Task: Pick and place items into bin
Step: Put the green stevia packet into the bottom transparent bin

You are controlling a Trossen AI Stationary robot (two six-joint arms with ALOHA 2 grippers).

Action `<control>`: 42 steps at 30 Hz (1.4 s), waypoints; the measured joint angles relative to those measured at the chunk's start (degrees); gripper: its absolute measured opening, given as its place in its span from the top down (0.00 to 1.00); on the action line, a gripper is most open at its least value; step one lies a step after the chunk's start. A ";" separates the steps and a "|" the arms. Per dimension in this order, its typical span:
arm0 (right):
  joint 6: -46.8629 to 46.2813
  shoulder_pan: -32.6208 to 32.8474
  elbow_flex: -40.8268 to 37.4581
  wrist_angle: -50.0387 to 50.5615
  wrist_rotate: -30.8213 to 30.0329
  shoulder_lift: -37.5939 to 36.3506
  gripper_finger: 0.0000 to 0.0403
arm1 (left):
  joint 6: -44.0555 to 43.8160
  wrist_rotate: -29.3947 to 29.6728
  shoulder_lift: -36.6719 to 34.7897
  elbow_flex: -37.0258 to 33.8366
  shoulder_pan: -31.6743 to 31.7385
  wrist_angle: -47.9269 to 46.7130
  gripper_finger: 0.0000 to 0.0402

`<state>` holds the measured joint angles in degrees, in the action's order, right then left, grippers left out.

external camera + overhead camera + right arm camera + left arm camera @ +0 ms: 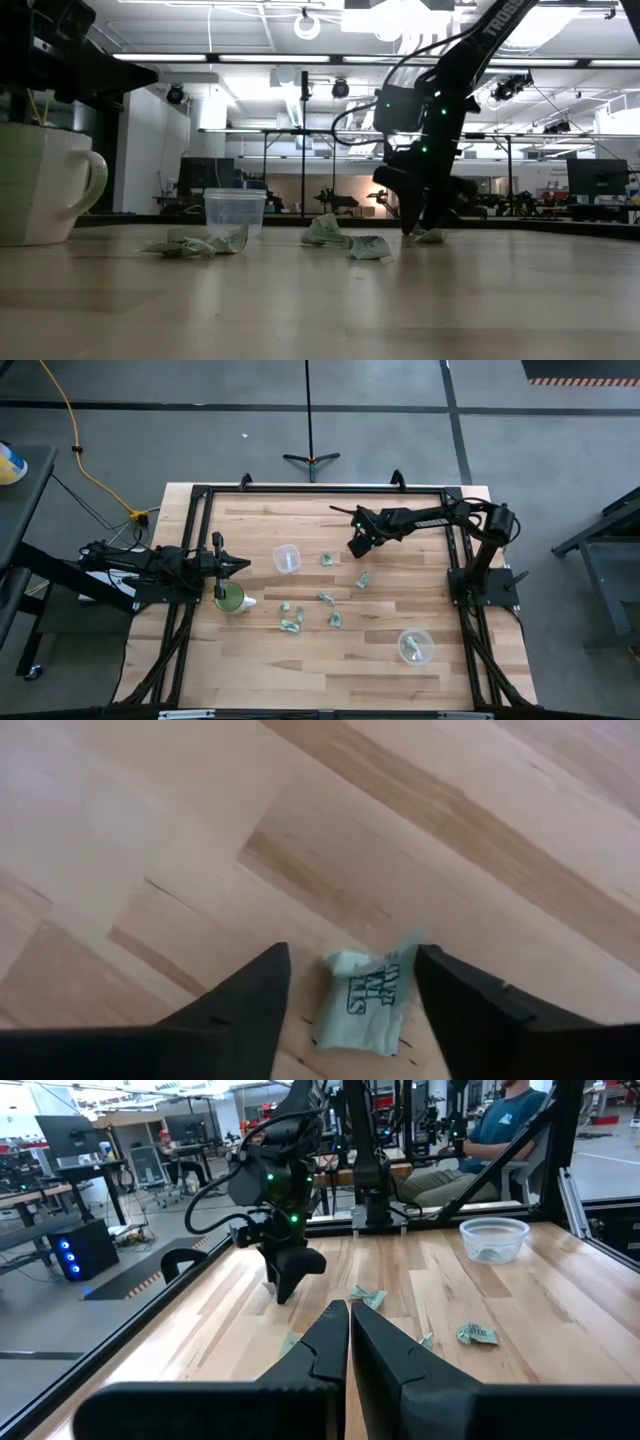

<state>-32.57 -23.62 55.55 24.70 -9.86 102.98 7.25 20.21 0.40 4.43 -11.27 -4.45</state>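
Several tiny pale green-and-silvery wrapped pieces lie scattered on the wooden table (400, 690), among them ones at mid-table (327, 559), (363, 580) and nearer the front (291, 625). My right gripper (358, 547) is low over the table's far middle, pointing down. It is open, with its fingers on either side of one piece (365, 1000) that lies flat on the wood, not touching it. My left gripper (348, 1342) is shut and empty at the table's left (240, 565), just beyond the green cup (230, 598).
A clear plastic cup (287, 558) stands left of centre. A second clear container (415, 645), with wrapped pieces inside, stands at the front right and also shows in the left wrist view (493, 1238). A black frame (320, 490) rims the table. A seated person (510, 1120) is beyond the right side.
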 joint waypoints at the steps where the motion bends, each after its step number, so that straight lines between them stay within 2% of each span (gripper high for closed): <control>1: 0.07 0.00 0.00 0.01 0.08 0.00 0.55 | 0.00 0.00 0.00 0.00 0.00 0.00 0.87; 9: 1.07 0.00 0.00 -0.08 3.83 0.04 0.94 | 0.00 0.00 -0.01 0.00 0.00 0.00 0.87; 11: 1.62 -0.06 0.00 0.00 6.32 -0.20 0.98 | 0.00 0.00 -0.02 0.00 0.00 0.00 0.87; 16: 1.48 1.84 -0.35 5.87 14.66 -3.18 0.96 | 0.00 0.00 0.00 0.00 0.00 0.00 0.87; 19: 0.54 4.99 -0.28 10.62 17.36 -6.58 0.99 | 0.00 0.00 0.00 0.00 0.00 0.00 0.87; 22: -4.21 9.32 -0.24 16.14 18.02 -10.89 0.97 | 0.00 0.00 0.00 0.00 0.00 0.02 0.87; 26: -12.59 18.01 -0.20 21.43 17.58 -17.59 0.99 | 0.00 0.02 -0.02 0.00 0.00 0.09 0.87; 30: -26.48 28.79 -0.20 27.02 15.93 -22.46 0.99 | 0.00 0.01 -0.01 0.00 0.00 0.05 0.87; 34: -38.31 40.06 -0.17 26.84 14.02 -25.30 0.99 | 0.00 0.00 -0.02 0.00 0.00 0.09 0.87; 38: -41.04 50.10 -0.17 26.49 12.43 -25.48 0.99 | -0.02 0.02 0.00 0.00 0.00 0.13 0.87; 42: -45.00 57.29 -0.13 25.72 12.73 -24.37 0.99 | -0.01 0.02 0.00 0.00 0.00 0.49 0.87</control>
<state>-77.58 33.68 55.42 50.42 2.87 78.61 7.23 20.23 0.40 4.43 -11.27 -3.96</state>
